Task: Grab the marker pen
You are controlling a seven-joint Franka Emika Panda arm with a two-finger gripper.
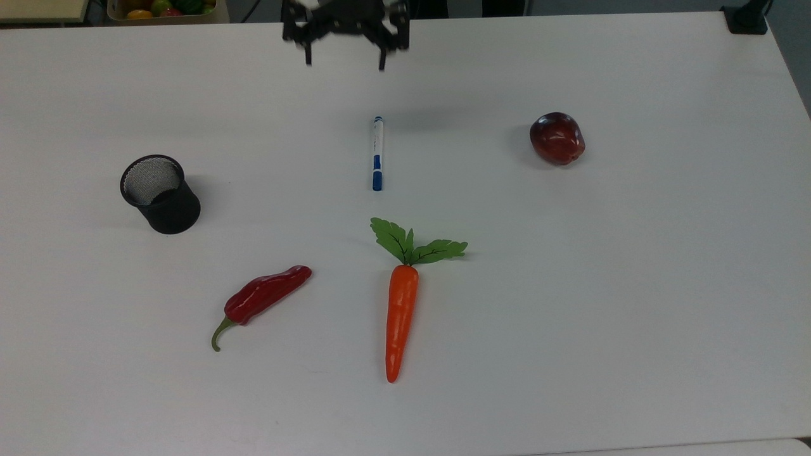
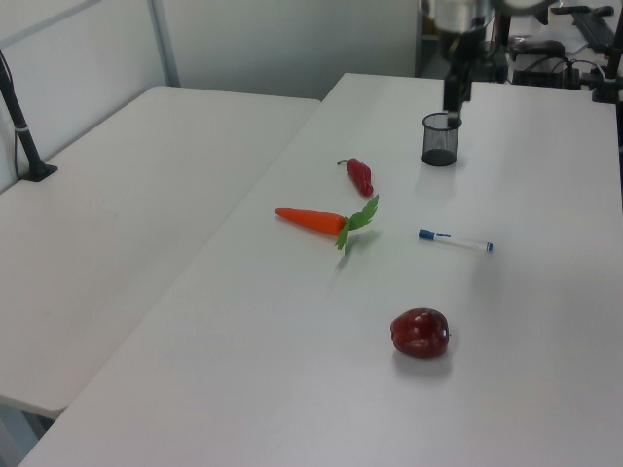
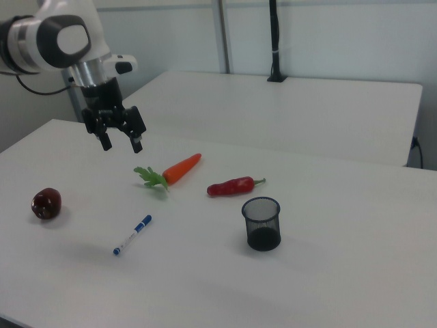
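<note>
The arm (image 3: 58, 37) has glossy white shells with dark grey joint rings; its black hand (image 3: 121, 143) carries two slim fingers.

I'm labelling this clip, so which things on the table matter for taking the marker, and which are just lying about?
Part of the job:
slim white marker pen with blue cap
black two-finger gripper, open, raised above the table

Lying about:
orange carrot with green leaves
red chilli pepper
dark red apple
black mesh cup
</note>
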